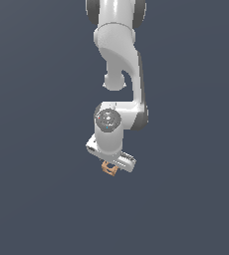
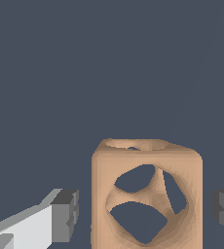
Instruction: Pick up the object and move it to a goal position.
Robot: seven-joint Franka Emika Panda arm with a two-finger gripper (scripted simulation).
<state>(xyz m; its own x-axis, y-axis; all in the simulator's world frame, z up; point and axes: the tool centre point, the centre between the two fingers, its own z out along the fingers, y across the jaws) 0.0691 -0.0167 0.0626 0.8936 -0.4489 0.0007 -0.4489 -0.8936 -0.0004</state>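
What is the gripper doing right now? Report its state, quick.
Gripper: open, one finger on each side of the orange block, with a gap showing on both sides, so not gripping it.

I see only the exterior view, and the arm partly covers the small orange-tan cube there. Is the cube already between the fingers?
Observer: Yes. In the wrist view, the orange-tan cube-shaped block stands between the two dark grey fingers.
Operator: Do the fingers touch it?
Observer: No. A narrow gap of background shows on each side of the block.
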